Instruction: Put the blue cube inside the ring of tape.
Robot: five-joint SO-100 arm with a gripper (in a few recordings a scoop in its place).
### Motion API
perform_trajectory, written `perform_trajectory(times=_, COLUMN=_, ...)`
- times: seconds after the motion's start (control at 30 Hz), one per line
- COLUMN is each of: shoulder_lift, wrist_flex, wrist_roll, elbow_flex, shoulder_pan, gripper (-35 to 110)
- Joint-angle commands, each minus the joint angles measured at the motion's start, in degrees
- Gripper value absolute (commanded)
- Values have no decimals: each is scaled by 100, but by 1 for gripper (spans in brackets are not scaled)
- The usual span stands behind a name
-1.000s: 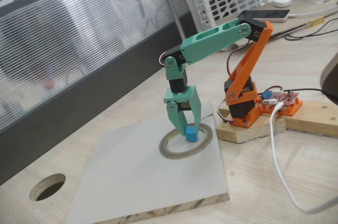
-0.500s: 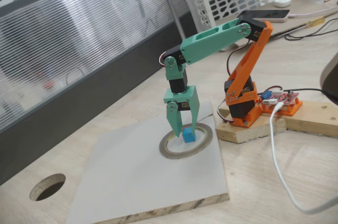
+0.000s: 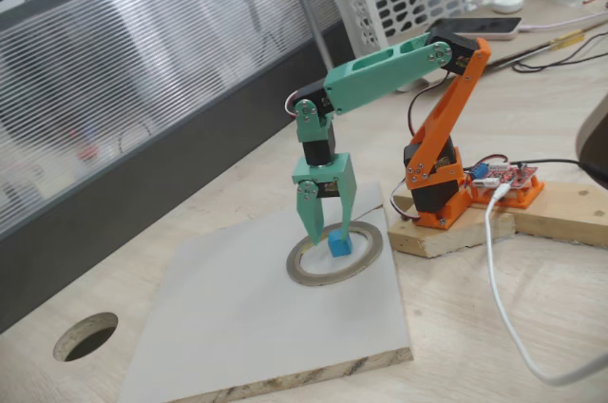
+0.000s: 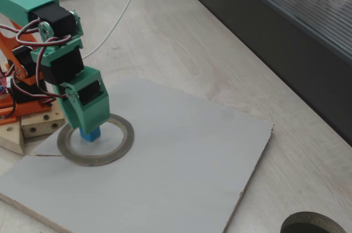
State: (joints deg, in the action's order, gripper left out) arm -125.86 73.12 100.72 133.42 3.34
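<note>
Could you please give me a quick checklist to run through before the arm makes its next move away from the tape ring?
1. The blue cube sits inside the ring of tape: ok.
2. Cube rests on the white board, not on the ring's band: ok, as far as both fixed views show.
3. The gripper has let go: ok in a fixed view, where the fingers are spread above the cube; in a fixed view the gripper body hides the cube's top, so cannot tell.
4. Straight-up path is free: ok, nothing hangs over the gripper.
5. Ring lies flat on the board: ok.
</note>
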Motion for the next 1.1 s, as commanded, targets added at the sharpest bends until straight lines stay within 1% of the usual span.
perform_trajectory(times=0.0, shoulder_lift=-158, wrist_flex=448, wrist_roll=44, elbow_flex=-686, shoulder_pan=70, gripper=26)
perform_trajectory(times=0.2, shoulder_lift=-79, wrist_flex=1925, wrist_roll=44, elbow_flex=-1784, shoulder_pan=70, gripper=26)
perform_trajectory(times=0.3, shoulder_lift=-70, wrist_flex=2347, wrist_roll=44, elbow_flex=-2145, shoulder_pan=70, gripper=26)
perform_trajectory(times=0.57, shoulder_lift=-70, wrist_flex=2408, wrist_roll=44, elbow_flex=-2162, shoulder_pan=114, gripper=26)
perform_trajectory(times=0.63, shoulder_lift=-70, wrist_flex=2408, wrist_roll=44, elbow_flex=-2162, shoulder_pan=439, gripper=26)
perform_trajectory(times=0.83, shoulder_lift=-70, wrist_flex=2408, wrist_roll=-26, elbow_flex=-2153, shoulder_pan=1969, gripper=26)
perform_trajectory(times=0.9, shoulder_lift=-70, wrist_flex=2408, wrist_roll=-26, elbow_flex=-2145, shoulder_pan=2153, gripper=26)
perform_trajectory(times=1.07, shoulder_lift=-70, wrist_flex=2408, wrist_roll=-26, elbow_flex=-2145, shoulder_pan=2171, gripper=26)
